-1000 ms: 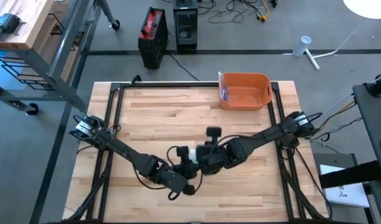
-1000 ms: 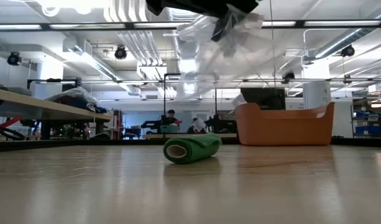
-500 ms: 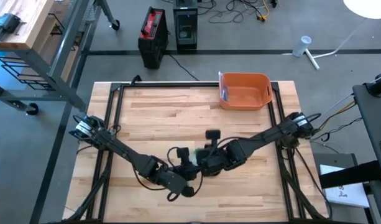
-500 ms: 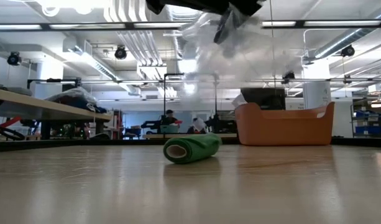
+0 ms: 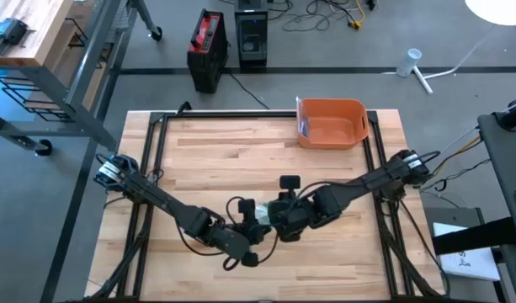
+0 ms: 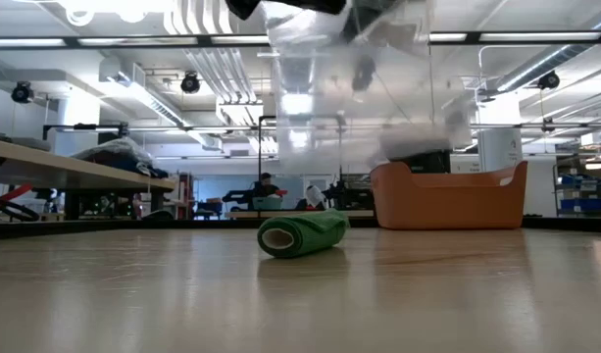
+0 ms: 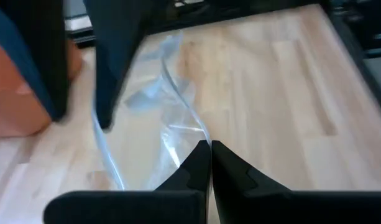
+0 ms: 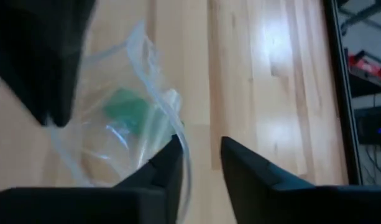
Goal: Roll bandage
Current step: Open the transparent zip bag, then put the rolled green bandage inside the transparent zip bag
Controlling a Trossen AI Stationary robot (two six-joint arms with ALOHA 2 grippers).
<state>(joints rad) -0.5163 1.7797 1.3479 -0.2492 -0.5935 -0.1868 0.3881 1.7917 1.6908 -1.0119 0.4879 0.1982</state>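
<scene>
bag (image 7: 171,127): clear crinkled film | left end effector (image 7: 210,163) pinched on its edge | right end effector (image 8: 199,165) parted | low view: green cloth roll (image 6: 302,234) on wooden desk (image 6: 133,294)

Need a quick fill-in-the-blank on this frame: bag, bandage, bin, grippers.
1. The green bandage roll lies on the ____.
2. The left gripper is shut on the clear ____ bag.
3. The right gripper has its fingers ____.
4. The bin at the table's far edge is ____ in colour.

Missing words: table; plastic; open; orange
</scene>
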